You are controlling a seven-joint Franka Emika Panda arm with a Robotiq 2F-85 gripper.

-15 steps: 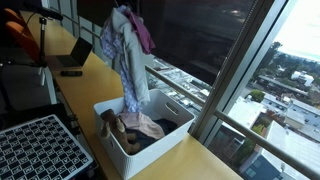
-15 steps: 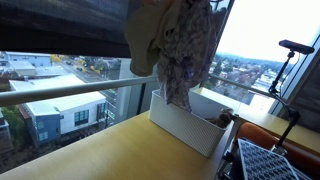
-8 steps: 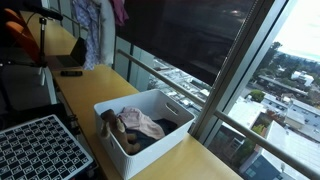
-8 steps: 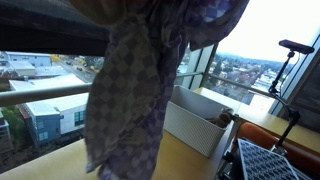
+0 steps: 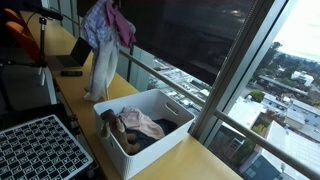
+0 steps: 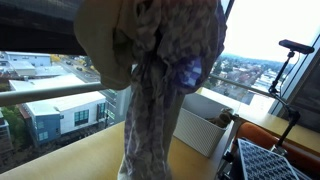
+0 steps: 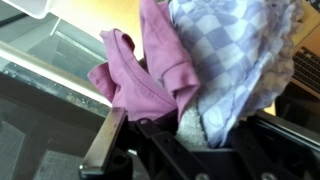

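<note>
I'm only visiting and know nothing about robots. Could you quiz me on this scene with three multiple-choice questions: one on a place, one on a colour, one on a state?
1. Where does the white bin stand?
A. on the floor
B. on the wooden counter by the window
C. on a chair

2. What colour is the garment bunched beside the checked cloth?
A. pink
B. green
C. black

3. How is the bundle of clothes placed?
A. folded inside the bin
B. hanging in the air
C. spread flat on the counter

Answers: B, the bin sits on the counter along the glass. A, the wrist view shows it pink. B, it dangles above the counter, beside the bin.
</note>
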